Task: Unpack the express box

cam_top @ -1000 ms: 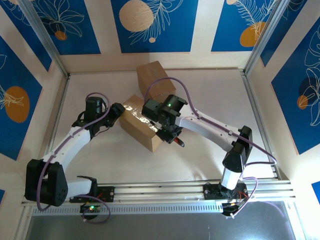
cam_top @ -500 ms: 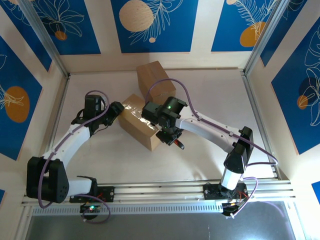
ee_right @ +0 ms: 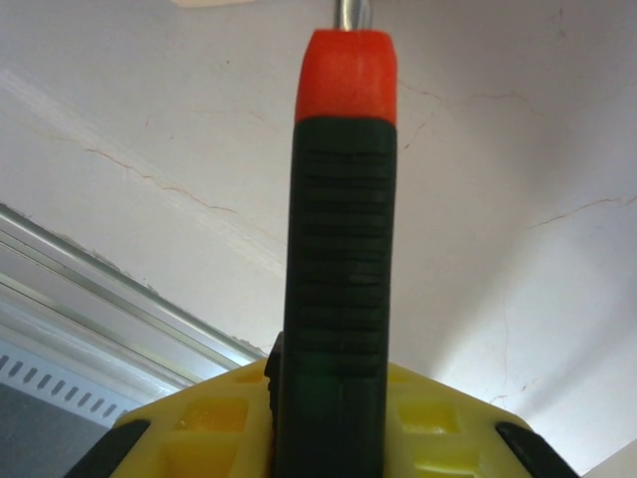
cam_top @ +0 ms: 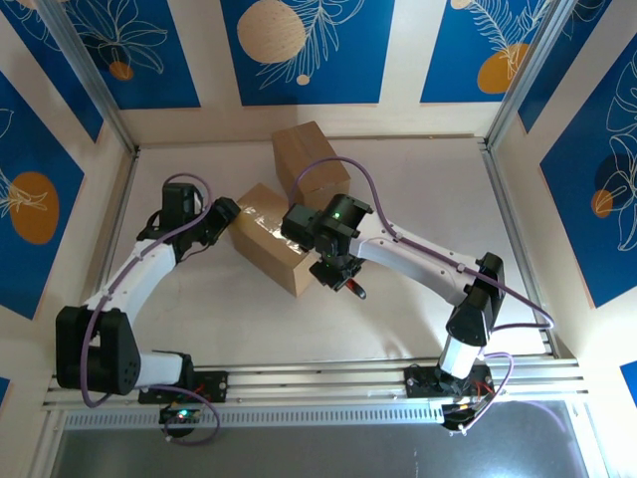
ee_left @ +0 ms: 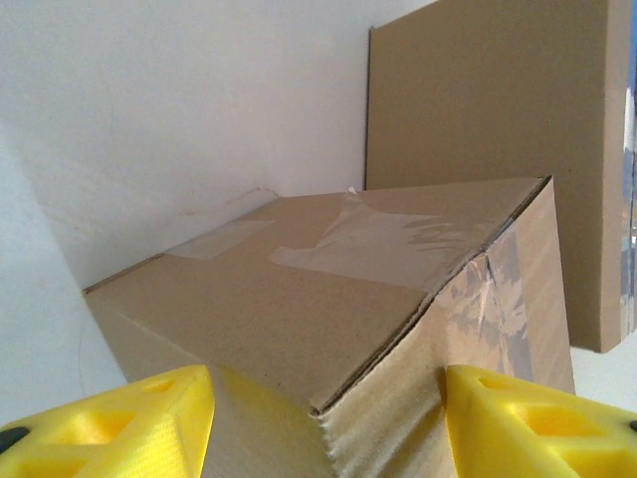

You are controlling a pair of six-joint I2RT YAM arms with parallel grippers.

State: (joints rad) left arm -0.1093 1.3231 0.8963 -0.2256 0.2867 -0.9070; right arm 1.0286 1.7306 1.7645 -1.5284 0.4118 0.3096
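The express box (cam_top: 271,239) is a brown carton sealed with clear tape, lying askew at mid table. My left gripper (cam_top: 226,214) is partly open around the box's left corner. In the left wrist view that taped corner (ee_left: 328,309) sits between the two yellow fingers (ee_left: 149,418) of the left gripper (ee_left: 323,403). My right gripper (cam_top: 334,269) hovers at the box's near right end, shut on a tool (cam_top: 356,288). The tool (ee_right: 343,199) has a dark green ribbed handle, a red end and a metal tip, and stands clamped in the right gripper (ee_right: 338,398).
A second plain brown box (cam_top: 309,159) stands just behind the taped one, and rises behind it in the left wrist view (ee_left: 488,129). The aluminium rail (cam_top: 318,383) runs along the near edge. Frame posts and side walls bound the table.
The left gripper has shifted a little to the left and back, with the box corner following. The right gripper with the tool has stayed at the box's near end.
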